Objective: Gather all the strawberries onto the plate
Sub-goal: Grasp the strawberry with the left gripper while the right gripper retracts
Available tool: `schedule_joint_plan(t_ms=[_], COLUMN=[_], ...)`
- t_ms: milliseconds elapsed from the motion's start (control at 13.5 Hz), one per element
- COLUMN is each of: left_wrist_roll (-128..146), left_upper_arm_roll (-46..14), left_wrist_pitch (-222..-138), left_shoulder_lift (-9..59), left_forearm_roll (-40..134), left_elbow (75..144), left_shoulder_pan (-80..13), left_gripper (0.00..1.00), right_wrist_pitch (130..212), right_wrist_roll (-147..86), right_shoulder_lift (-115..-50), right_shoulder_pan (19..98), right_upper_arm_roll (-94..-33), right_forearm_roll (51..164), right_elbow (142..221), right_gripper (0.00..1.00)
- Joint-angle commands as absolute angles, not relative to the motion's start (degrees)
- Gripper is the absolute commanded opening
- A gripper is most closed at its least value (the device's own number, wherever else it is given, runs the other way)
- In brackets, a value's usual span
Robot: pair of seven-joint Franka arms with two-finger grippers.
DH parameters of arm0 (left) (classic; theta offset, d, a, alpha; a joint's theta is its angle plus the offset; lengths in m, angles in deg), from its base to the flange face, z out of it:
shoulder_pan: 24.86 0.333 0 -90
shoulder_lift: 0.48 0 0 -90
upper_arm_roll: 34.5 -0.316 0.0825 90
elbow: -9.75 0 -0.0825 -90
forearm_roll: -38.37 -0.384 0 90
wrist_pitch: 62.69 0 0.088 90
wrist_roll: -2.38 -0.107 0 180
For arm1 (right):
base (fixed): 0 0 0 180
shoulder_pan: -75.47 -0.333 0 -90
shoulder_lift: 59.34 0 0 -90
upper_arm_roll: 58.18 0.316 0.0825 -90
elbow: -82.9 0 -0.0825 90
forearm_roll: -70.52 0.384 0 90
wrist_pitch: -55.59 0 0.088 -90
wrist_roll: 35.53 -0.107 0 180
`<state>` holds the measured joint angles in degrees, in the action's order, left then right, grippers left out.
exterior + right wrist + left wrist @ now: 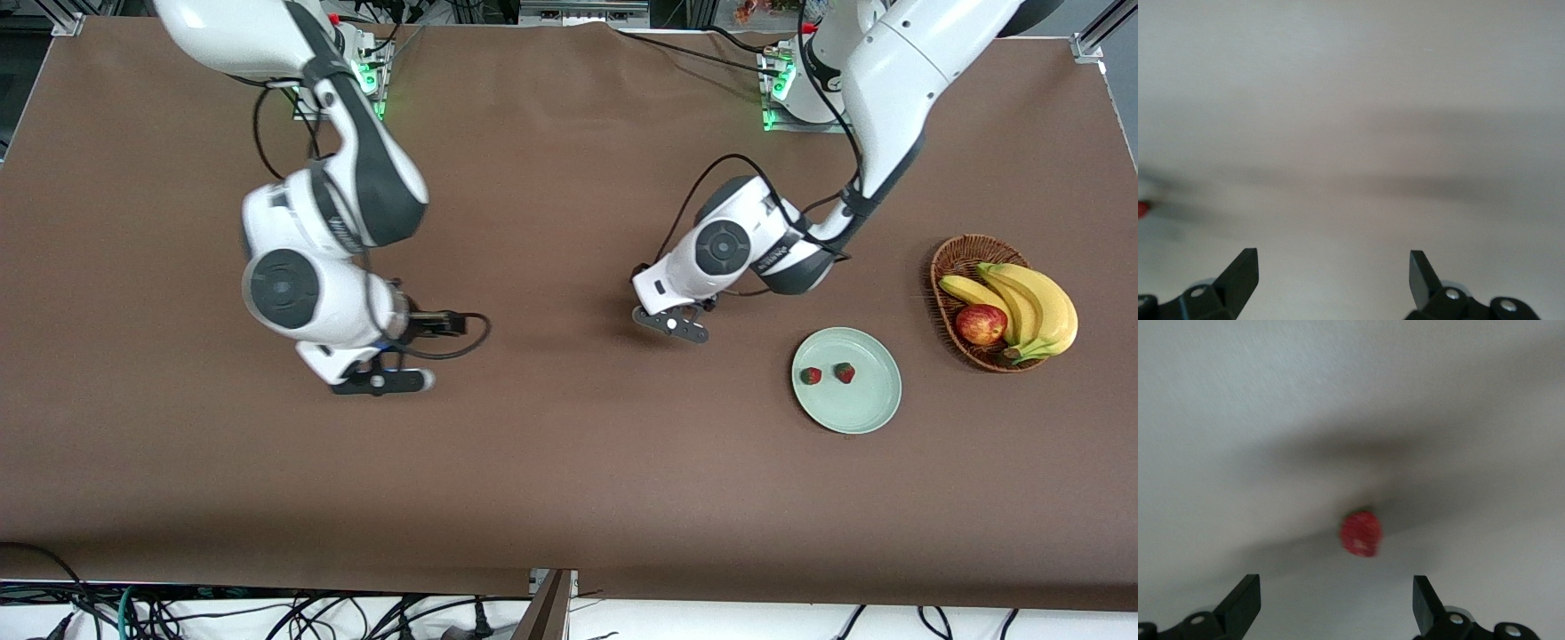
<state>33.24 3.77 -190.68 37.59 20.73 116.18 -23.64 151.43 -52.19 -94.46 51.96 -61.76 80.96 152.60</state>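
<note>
On the brown tabletop (pixel 569 462), toward the left arm's end, sits the pale green plate (pixel 867 404) with two strawberries (pixel 811 376) side by side in it, one near the plate's middle, the other toward the rim on the side toward the middle of the tabletop. Just beside the plate, nearer that end, is a wicker basket (pixel 951 258) holding bananas (pixel 1036 307) and an apple (pixel 981 324). The left hand (pixel 673 324) hangs low over bare cloth near the plate, fingers spread wide, nothing between them; its wrist view shows a third strawberry (pixel 1361 533) lying on the cloth ahead of the parted fingertips (pixel 1245 603), apart from them. Over toward the right arm's end, the right hand (pixel 382 380) is spread wide too and carries nothing, over bare cloth.
</note>
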Motion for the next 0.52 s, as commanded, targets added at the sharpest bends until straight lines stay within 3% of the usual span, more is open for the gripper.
schedule_joint_plan(t_ms=[0,223,445], left_wrist_roll=[47.9,59.6,60.6], left_upper_arm_roll=[2.2,2.2,2.2], left_wrist_pitch=[-191.3,-191.2,-191.4], left_shoulder_lift=[37.9,39.4,40.6], left_forearm_roll=[11.4,-2.5,-8.0], left_elbow=[116.5,116.5,116.4], left_shoulder_pan=[-28.7,-31.4,-31.5], left_gripper=[1.0,1.0,1.0], right_wrist_pitch=[144.7,137.5,133.5], right_wrist_roll=[-46.8,-40.6,-40.6], right_shoulder_lift=[-89.9,-85.8,-79.8], right_shoulder_pan=[53.6,53.8,56.0], right_upper_arm_roll=[-65.9,-71.8,-70.9], right_forearm_roll=[80.6,78.8,73.5], right_elbow=[153.8,153.7,154.2], right_gripper=[1.0,1.0,1.0])
